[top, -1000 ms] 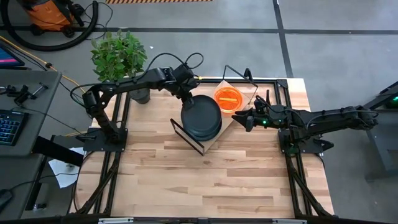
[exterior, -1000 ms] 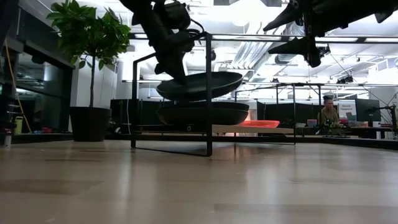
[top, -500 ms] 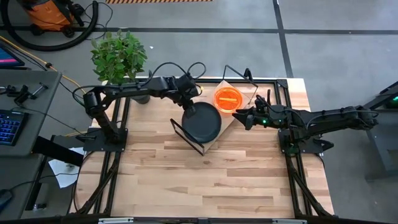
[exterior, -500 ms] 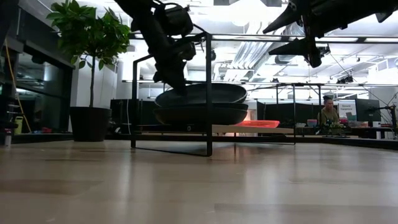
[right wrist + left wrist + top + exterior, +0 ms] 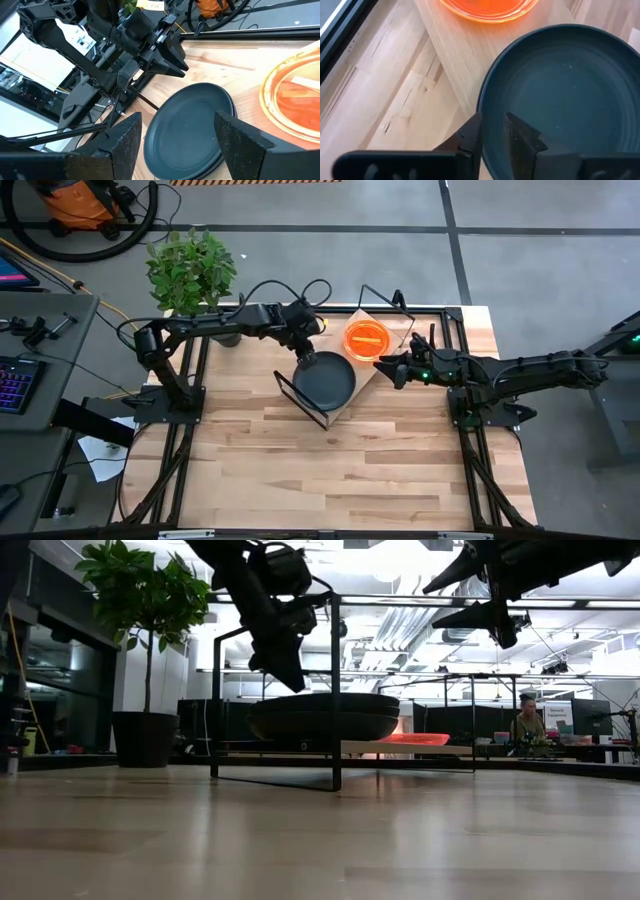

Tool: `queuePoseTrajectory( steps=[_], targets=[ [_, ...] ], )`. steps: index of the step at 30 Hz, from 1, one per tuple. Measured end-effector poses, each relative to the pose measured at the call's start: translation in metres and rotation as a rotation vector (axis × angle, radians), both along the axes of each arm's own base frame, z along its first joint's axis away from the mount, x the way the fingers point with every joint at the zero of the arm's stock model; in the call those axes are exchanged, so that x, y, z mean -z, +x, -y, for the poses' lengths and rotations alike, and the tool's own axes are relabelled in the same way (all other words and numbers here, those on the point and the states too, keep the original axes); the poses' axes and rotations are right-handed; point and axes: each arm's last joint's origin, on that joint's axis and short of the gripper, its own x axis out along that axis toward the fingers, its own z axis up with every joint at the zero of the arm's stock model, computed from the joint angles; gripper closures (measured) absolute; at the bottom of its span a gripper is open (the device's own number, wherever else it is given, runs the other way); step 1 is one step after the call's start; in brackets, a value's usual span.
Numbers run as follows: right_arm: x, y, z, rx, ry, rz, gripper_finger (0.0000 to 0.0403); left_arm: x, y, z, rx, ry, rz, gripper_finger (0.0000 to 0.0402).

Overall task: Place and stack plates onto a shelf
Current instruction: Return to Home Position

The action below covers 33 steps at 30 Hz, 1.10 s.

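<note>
Grey plates [image 5: 325, 380] lie stacked on the shelf [image 5: 455, 60] beside orange plates [image 5: 367, 338]; left hand [image 5: 304, 352] and right hand [image 5: 386, 366] gape empty.

The near tabletop [image 5: 330, 470] is open. Far centre, shelf [image 5: 452, 60] and plates [image 5: 324, 378] block passage; plant pot [image 5: 145, 738] far left
</note>
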Motion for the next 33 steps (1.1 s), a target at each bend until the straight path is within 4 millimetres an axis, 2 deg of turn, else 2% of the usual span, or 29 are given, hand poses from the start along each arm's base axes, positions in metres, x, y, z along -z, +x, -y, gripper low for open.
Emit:
queuePoseTrajectory(
  steps=[5,8,14,18,22,26,30,33],
  targets=[
    [0.0,0.0,0.0,-0.001,0.0,0.0,0.0171,-0.001,0.0,-0.002,-0.006,-0.001,0.002,0.0296],
    [0.0,0.0,0.0,-0.001,0.0,0.0,0.0171,-0.011,-0.001,-0.009,-0.035,-0.021,0.02,0.0273],
    [0.0,0.0,0.0,-0.001,0.0,0.0,0.0171,-0.055,-0.011,-0.017,-0.036,-0.019,0.202,0.0251],
    [0.0,0.0,0.0,-0.006,-0.021,-0.007,0.0171,-0.095,-0.023,-0.011,-0.046,0.044,0.401,0.0253],
    [0.0,0.0,0.0,-0.007,-0.024,-0.008,0.0171,-0.136,-0.038,0.008,-0.001,0.119,0.596,0.0261],
    [0.0,0.0,0.0,-0.007,-0.024,-0.008,0.0171,-0.16,-0.056,0.036,0.084,0.175,0.762,0.0269],
    [0.0,0.0,0.0,-0.008,-0.022,-0.007,0.0171,-0.162,-0.075,0.064,0.152,0.181,0.876,0.0275],
    [0.0,0.0,0.0,-0.014,-0.019,-0.007,0.0171,-0.155,-0.09,0.082,0.158,0.159,0.95,0.0281]
  ],
)
